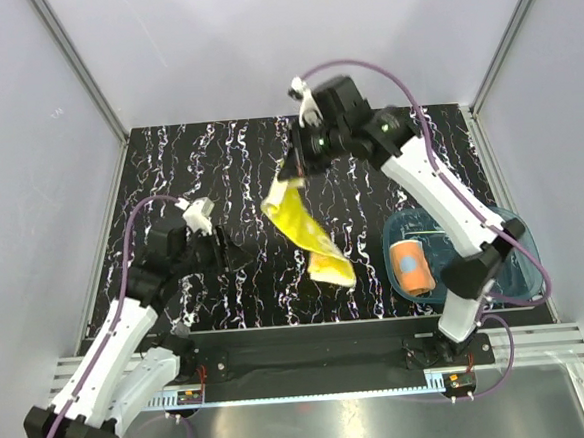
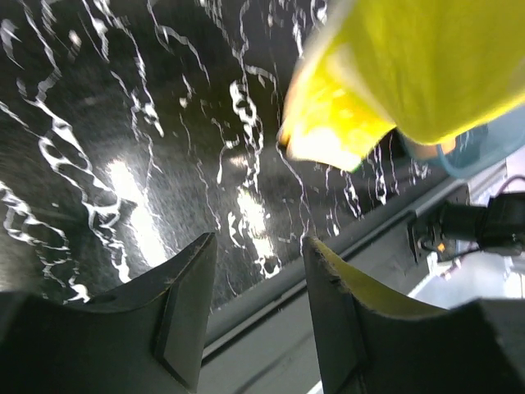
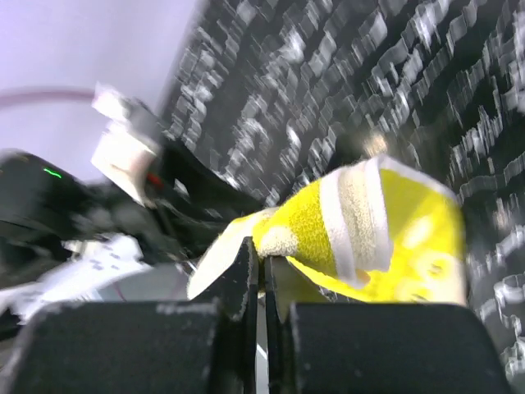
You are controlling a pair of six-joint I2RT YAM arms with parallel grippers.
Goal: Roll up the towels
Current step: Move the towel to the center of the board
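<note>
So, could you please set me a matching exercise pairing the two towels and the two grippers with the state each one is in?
Things:
1. yellow towel
2. orange towel
3. left gripper
4. right gripper

States:
A. rolled up, lying in the blue tray
B. open, holding nothing
C. shut on a towel edge
D. hanging unrolled from a pinched edge

Pairs: 1-D, 2-A, 3-B, 4-C.
</note>
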